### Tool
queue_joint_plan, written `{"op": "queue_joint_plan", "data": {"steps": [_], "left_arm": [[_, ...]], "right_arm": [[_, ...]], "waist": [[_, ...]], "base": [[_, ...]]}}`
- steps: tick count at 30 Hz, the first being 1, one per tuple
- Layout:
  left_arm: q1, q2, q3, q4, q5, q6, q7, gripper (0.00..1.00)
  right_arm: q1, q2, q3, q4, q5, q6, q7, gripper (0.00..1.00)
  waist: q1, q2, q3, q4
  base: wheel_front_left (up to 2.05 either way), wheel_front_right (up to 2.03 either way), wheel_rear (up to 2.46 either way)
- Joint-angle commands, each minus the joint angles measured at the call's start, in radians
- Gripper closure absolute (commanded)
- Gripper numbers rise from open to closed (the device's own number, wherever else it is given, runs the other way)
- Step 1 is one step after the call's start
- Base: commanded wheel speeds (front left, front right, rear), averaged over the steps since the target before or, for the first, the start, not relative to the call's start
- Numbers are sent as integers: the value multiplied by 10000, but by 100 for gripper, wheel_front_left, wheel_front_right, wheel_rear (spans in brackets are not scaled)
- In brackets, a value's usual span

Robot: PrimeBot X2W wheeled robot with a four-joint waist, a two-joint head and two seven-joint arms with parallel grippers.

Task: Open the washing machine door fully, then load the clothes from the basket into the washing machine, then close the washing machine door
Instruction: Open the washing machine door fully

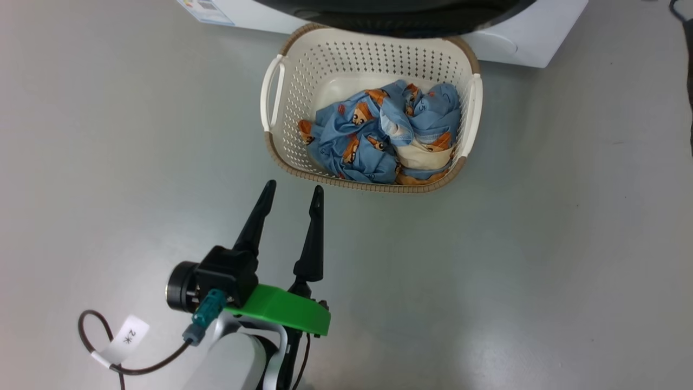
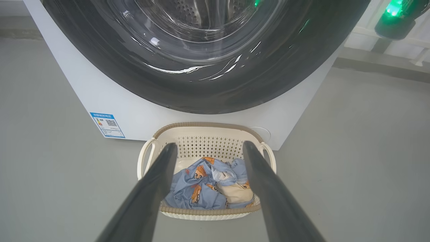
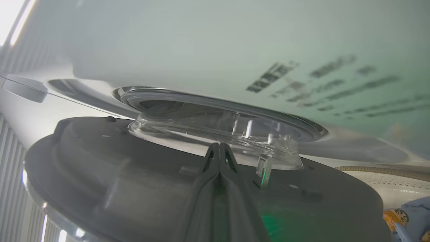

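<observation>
My left tool [image 1: 293, 188] hangs low over the grey floor [image 1: 541, 244], its two fingers spread wide and holding nothing, pointing at the basket [image 1: 281, 135]. The basket sits on the floor right up against the washing machine [image 1: 520, 38], just below the door, with the clothes [image 1: 379, 135] heaped inside toward its right and near side. The washing machine door [image 3: 100, 168] stands off the machine's white front, and my right wrist view looks into the gap between them. My right tool [image 3: 220, 146] is in that gap, fingers pressed together with nothing between them, tips at the foot of the glass bowl [image 3: 215, 134]. I can't tell whether they touch the door's inner face.
</observation>
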Motion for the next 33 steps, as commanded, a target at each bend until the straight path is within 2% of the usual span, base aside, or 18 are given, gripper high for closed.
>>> {"op": "queue_joint_plan", "data": {"steps": [1, 18, 33], "left_arm": [[-10, 183, 325, -196, 94, 69, -65, 0], [400, 183, 243, 50, 126, -109, -65, 0], [1061, 183, 404, 298, 258, -369, -65, 0]], "right_arm": [[252, 503, 206, -275, -34, 19, 147, 100], [1911, 611, 849, -505, -136, 19, 696, 100], [3634, 1228, 1024, -966, 340, 19, 852, 100]], "waist": [[0, -1, -89, 0], [0, -1, -1219, -30], [0, -1, -2379, 44]], "base": [[0, 0, 0], [0, 0, 0], [0, 0, 0]]}}
